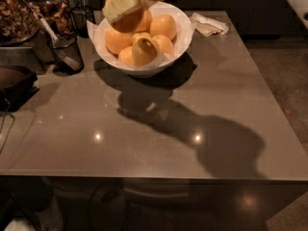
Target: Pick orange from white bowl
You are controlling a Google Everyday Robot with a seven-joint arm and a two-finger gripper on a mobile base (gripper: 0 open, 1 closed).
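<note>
The white bowl (184, 37) stands at the back of the table, lined with white paper and holding several orange and yellow fruits. My gripper (126, 6) reaches in from the top edge, over the bowl's left side. It is shut on the orange (130, 22), with one pale finger (119, 3) across the fruit's front. The orange hangs just above the other fruits and is partly hidden by that finger. A smaller round orange (163, 25) and a paler yellow fruit (143, 50) lie in the bowl.
A dark mesh cup (65, 52) with a utensil stands left of the bowl. A tray of brown food (14, 13) and a dark object (14, 83) sit at the far left. Folded napkins (209, 25) lie at the back right. The table's front edge (154, 179) is near.
</note>
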